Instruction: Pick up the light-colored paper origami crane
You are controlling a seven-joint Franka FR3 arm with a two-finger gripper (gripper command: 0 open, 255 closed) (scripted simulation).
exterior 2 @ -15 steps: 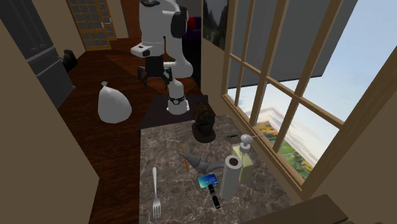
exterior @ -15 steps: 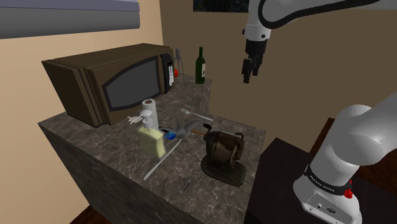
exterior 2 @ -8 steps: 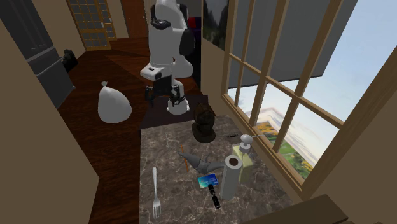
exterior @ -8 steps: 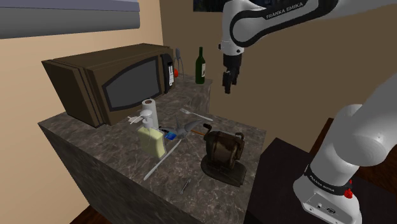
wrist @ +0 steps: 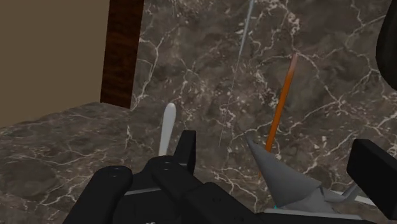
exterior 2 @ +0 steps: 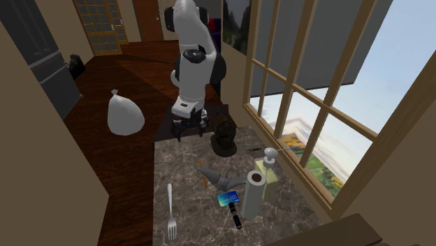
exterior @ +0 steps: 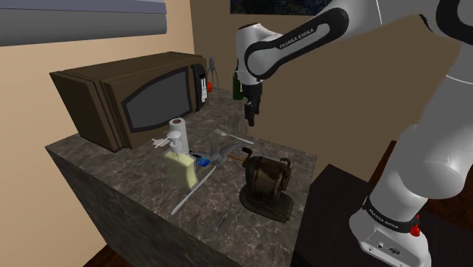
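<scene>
— Where is your crane?
— Look at the middle of the shoulder view. The pale grey crane (exterior: 217, 154) lies on the dark marble tabletop (exterior: 221, 191), between the paper towel roll (exterior: 176, 130) and the brown pencil sharpener (exterior: 267, 180). An orange pencil (exterior: 241, 158) lies just beside it.
— And your gripper?
— The gripper (exterior: 251, 115) hangs above the tabletop at upper centre of that frame, right of the microwave (exterior: 136, 95) and apart from the crane. In the wrist view its fingers (wrist: 185, 151) stand spread. You see the crane down between them, nearer one finger and touched by neither.
— The second exterior view?
— There your crane sits at lower centre, with the gripper higher in the frame, just left of the sharpener.
</scene>
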